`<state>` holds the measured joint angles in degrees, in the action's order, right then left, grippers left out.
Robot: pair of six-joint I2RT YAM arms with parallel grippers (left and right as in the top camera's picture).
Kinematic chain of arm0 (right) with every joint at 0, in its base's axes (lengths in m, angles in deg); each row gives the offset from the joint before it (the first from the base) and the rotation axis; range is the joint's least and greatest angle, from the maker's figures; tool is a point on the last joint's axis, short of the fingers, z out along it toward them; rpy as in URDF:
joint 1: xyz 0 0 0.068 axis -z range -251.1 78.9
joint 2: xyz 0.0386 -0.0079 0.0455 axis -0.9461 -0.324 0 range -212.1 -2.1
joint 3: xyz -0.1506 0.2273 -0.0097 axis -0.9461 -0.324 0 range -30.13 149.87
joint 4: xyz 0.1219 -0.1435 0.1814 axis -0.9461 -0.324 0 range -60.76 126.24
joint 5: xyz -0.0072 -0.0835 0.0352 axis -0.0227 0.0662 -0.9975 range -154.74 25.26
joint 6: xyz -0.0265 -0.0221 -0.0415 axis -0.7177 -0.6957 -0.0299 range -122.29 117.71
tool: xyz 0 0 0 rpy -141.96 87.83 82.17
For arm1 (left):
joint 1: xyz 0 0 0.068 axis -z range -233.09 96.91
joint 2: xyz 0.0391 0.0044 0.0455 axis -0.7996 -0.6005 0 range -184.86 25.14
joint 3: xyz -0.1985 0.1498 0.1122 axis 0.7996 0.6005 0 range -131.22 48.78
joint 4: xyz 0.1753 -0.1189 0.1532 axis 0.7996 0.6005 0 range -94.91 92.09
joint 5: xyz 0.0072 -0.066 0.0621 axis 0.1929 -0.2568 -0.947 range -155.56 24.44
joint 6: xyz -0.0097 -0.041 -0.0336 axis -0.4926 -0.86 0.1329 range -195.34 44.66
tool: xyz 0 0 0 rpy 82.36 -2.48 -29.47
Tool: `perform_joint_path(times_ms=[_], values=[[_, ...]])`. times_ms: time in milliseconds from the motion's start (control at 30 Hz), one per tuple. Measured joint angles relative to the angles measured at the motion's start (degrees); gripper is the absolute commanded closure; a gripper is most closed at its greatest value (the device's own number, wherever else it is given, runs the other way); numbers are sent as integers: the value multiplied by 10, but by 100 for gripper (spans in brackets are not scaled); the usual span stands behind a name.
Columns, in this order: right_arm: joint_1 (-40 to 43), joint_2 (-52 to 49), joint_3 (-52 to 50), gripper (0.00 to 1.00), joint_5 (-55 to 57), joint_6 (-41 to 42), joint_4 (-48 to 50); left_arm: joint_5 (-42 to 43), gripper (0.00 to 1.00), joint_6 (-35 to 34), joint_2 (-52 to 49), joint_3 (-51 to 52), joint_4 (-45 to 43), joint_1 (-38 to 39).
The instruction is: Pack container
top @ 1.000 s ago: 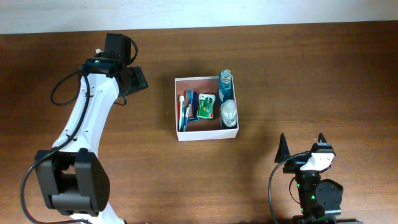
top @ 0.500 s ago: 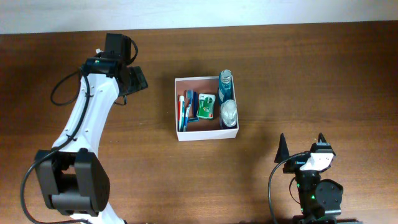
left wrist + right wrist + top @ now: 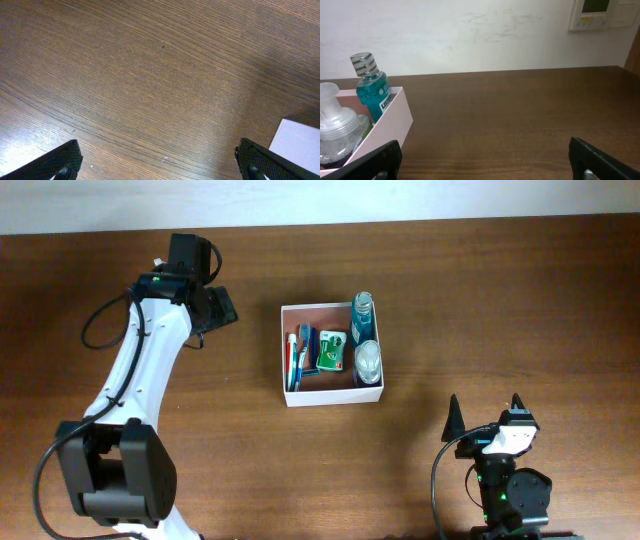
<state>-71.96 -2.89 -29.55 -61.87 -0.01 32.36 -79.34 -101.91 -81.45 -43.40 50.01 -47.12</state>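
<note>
Well, a dark wood-grain desk [image 3: 500,300] fills the scene, with a plain white wall [image 3: 470,35] behind it and a small control panel [image 3: 602,14] mounted high. Mid-desk sits the container [image 3: 335,396], white-walled, toiletries inside. The left claw [image 3: 159,159] hangs released over bare wood just left of it. The right claw [image 3: 485,420], well apart at the near right, is spread wide, gripping nothing. A blue mouthwash bottle [image 3: 371,90] stands upright in the container's right side. The clear bottle [image 3: 335,120] beside it is cut off by the frame, and the slim items at the left are too small to name.
</note>
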Motion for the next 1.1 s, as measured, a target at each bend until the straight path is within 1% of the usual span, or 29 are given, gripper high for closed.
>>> perform_joint_path(times_ms=[200,400,500,633,767,800,900,933,1100], values=[[0,0,0,2,0,0,0,0,1,0,24,0,13,0],[0,0,0,2,0,0,0,-2,1,0,133,0,17,0],[0,0,0,2,-1,0,0,-9,1,0,213,3,40,0],[0,0,0,2,-2,0,0,-21,1,0,305,39,41,0],[0,1,0,2,-4,0,-1,-31,1,0,440,159,29,0],[0,1,0,2,-5,0,-1,-32,1,0,499,226,12,0],[0,2,0,2,-7,0,-1,-34,1,0,598,339,-23,0],[0,2,0,2,-7,0,-2,-35,1,0,643,395,-43,0],[0,2,0,1,-7,0,-1,-37,1,0,791,568,-122,0]])
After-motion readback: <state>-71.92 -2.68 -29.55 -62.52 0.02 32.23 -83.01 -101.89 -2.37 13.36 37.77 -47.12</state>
